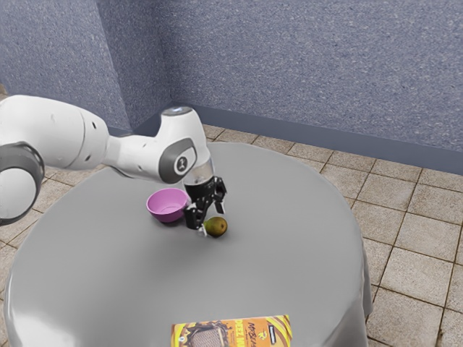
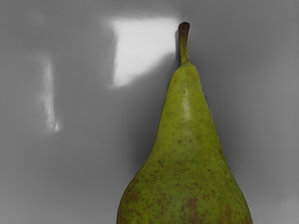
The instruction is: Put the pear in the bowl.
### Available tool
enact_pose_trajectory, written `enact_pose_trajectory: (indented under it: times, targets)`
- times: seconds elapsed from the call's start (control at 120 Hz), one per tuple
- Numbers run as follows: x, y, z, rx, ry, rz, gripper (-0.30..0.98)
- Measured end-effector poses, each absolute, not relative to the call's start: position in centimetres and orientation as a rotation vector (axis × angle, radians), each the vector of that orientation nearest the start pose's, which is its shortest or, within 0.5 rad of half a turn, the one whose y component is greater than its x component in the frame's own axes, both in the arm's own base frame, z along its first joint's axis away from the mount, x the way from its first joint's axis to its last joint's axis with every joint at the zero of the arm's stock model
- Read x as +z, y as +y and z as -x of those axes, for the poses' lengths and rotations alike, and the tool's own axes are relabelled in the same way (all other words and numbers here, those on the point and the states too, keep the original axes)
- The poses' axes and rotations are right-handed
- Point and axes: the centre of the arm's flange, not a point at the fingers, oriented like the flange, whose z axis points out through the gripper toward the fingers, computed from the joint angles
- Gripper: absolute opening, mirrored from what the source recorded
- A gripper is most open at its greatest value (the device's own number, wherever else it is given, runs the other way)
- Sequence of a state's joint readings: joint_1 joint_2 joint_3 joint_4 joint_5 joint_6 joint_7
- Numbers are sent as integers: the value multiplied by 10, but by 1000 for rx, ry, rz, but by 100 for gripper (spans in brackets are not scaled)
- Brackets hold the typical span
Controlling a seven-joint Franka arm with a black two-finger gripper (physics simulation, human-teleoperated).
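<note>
1. Gripper (image 1: 212,221) stands low over the pear (image 1: 215,227), its two fingers spread apart, not clamped on it. Whether either finger brushes the skin, I cannot tell.

2. Pear: on its side on the table (image 1: 275,267), outside the bowl. From the hand, the stem (image 2: 184,42) and narrow neck show clearly, with the fat end nearest the gripper.

3. Step in hand, as I judge it: lining up for the grasp. Lifting and carrying remain to be done.

4. Next move: settle the fingers on opposite sides of the pear's body, low enough to get past its widest curve, then close evenly. Pinching high could make it roll or squirt out; the neck tapers, so a grip there may slip.

5. Bowl (image 1: 167,207): close to the pear, toward the exterior view's left and a little farther back, upright. After the grasp, the pear needs lifting above the rim, a short carry across, and a low release.

6. Packet (image 1: 233,333): well apart from the pear, toward the exterior camera, away from the likely path.

7. Wall (image 1: 304,65): far behind the pear, beyond the tiled floor (image 1: 416,242).
</note>
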State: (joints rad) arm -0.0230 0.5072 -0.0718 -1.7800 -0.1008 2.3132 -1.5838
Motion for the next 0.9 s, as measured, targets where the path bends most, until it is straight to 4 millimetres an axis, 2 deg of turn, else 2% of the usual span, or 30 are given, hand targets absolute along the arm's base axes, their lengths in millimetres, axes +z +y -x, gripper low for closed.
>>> enact_pose_trajectory:
  times: [0.567,0.75,0.9]
  targets:
    - [249,-58,-674,123,-2328,2229,68]
    - [245,-58,-675,127,-2334,2219,63]
    - [245,-58,-675,126,-2338,2214,54]
